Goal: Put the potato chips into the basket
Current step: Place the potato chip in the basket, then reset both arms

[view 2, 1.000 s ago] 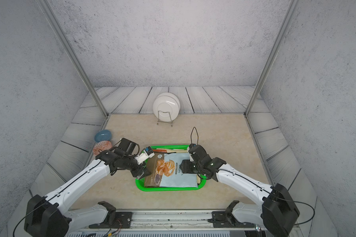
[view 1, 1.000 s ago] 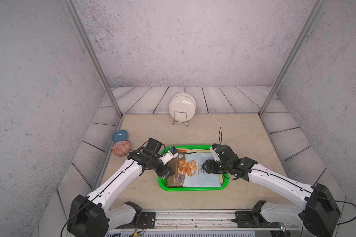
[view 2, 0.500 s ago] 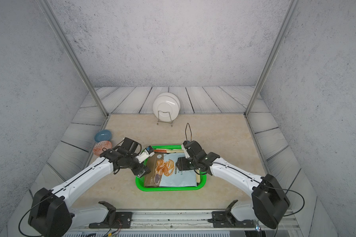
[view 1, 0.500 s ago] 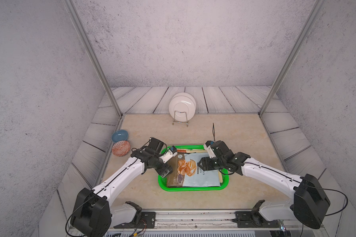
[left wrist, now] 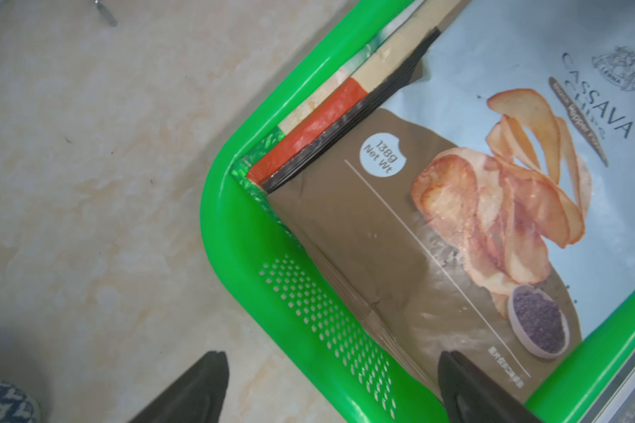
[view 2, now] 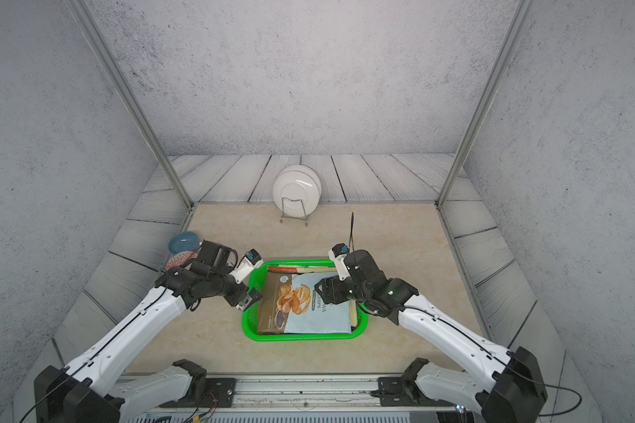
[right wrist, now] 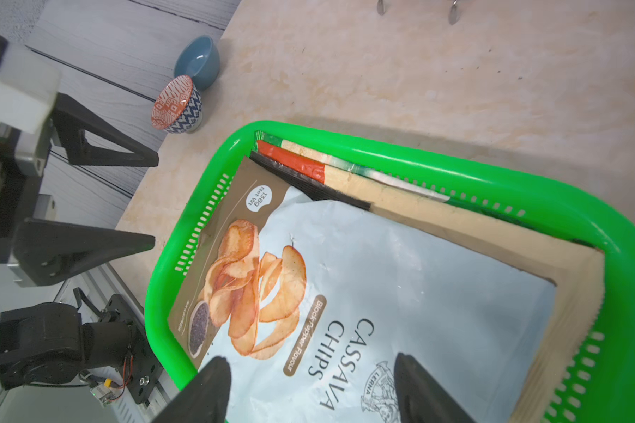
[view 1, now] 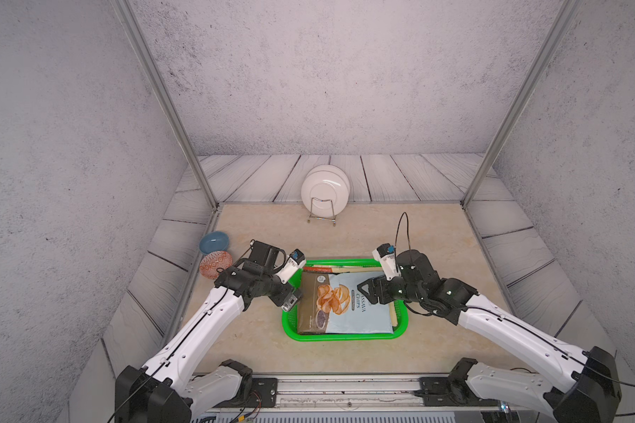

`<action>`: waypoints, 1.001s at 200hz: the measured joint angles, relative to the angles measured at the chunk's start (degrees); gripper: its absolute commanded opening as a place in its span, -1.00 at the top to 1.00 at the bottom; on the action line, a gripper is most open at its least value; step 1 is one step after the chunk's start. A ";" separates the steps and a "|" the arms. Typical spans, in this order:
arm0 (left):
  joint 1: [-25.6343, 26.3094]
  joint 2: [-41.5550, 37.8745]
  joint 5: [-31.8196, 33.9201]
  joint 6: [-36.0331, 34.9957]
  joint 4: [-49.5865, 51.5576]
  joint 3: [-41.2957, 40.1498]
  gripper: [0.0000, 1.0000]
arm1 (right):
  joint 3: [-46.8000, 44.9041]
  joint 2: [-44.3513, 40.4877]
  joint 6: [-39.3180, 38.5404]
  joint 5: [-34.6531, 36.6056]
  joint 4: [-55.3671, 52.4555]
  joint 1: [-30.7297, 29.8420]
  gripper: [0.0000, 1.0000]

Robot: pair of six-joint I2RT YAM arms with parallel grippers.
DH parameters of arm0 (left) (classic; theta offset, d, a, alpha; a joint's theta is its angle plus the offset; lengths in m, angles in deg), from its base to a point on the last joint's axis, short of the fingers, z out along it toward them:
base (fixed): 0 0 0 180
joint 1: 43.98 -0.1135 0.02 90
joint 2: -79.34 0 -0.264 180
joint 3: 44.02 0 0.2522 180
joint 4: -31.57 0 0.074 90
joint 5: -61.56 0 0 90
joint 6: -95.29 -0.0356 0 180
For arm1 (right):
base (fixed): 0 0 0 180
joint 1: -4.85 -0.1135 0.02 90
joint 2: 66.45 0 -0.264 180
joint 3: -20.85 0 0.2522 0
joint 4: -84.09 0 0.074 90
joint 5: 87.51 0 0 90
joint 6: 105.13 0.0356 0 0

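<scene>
Now: the basket (view 1: 345,337) sits on the table (view 1: 257,234) between the two arms, near the front edge, in both top views. The chip bags (right wrist: 345,183) lie stacked flat inside it. The top bag (view 1: 362,311) is pale blue with a brown band down one side and is printed "CASSAVA CHIPS". It covers most of the basket floor. Beneath it, edges of a black, an orange-and-cream and a green bag show along the far wall, and a tan one shows along the wall on the right arm's side.

Left gripper (left wrist: 332,360): fingers spread wide, nothing between them. In the left wrist view they straddle the basket's perforated side wall, one tip over the table, the other over the brown band. Whether either tip touches: cannot tell.

Right gripper (right wrist: 308,360): fingers apart, empty, hovering over the pale blue part of the top bag near its printed name. Contact with the bag: cannot tell.

Elsewhere: white plates (view 1: 325,190) stand upright in a wire rack (view 1: 322,216) at the back of the table. A blue bowl (view 1: 214,242) and a patterned bowl (view 1: 216,264) sit side by side at the table's left edge, just beside the left arm.
</scene>
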 measured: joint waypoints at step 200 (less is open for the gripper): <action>-23.56 4.92 4.68 12.15 -36.00 -16.26 -0.97 | -11.63 -23.52 -5.90 25.90 -1.27 0.02 -0.98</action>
